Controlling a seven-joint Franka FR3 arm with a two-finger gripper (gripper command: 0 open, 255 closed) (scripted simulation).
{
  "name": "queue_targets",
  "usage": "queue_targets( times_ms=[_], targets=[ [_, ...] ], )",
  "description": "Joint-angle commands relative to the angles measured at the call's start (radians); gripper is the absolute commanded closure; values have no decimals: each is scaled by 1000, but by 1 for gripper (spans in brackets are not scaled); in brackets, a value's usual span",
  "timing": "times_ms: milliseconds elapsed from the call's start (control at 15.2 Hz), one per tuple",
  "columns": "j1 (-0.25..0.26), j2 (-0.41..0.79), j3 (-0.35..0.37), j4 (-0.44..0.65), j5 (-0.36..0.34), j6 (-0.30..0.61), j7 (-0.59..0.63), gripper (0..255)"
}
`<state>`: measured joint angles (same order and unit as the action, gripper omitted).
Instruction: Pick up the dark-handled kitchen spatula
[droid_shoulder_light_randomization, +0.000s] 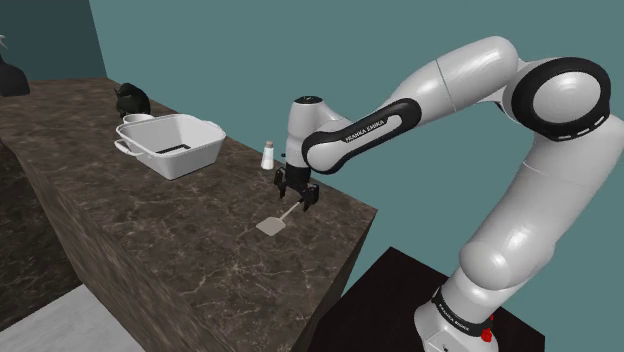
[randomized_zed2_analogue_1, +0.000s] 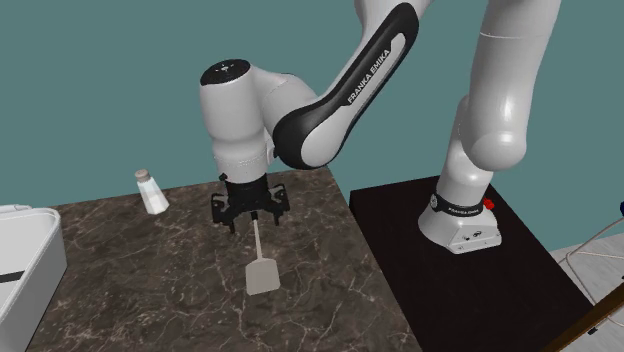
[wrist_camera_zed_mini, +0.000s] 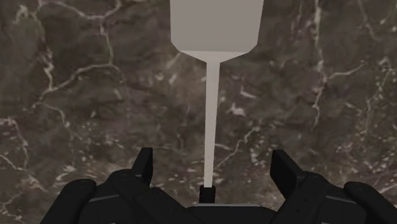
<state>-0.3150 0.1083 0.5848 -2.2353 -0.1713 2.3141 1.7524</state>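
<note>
Tool (wrist_camera_zed_mini: 212, 160) seen wide open astride spatula (wrist_camera_zed_mini: 215, 38) handle, nothing gripped; slip judged likely if closed off-centre.

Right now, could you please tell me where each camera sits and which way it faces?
Shoulder view: beside and slightly behind the stand, looking down over the marble counter; shows the whole arm and gripper.
Second exterior view: above the counter's open side, facing the teal wall; shows the arm, its top cut off, and base.
Wrist view: on the hand, looking down at the counter; shows both black fingers, apart.
Shared: all show the spatula at the gripper; both exterior views show the shaker and white basin.
</note>
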Motion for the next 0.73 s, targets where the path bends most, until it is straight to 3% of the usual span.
queue_targets(
  times_ms=[0, 66, 132, 660],
  targets=[
    [2, 14, -3, -10, -14, 21, 11, 0],
    [2, 14, -3, -10, -14, 21, 11, 0],
    [2, 13, -2, -10, -13, 20, 11, 255],
    [2, 13, -2, -10, -13, 20, 11, 255]
  ],
)
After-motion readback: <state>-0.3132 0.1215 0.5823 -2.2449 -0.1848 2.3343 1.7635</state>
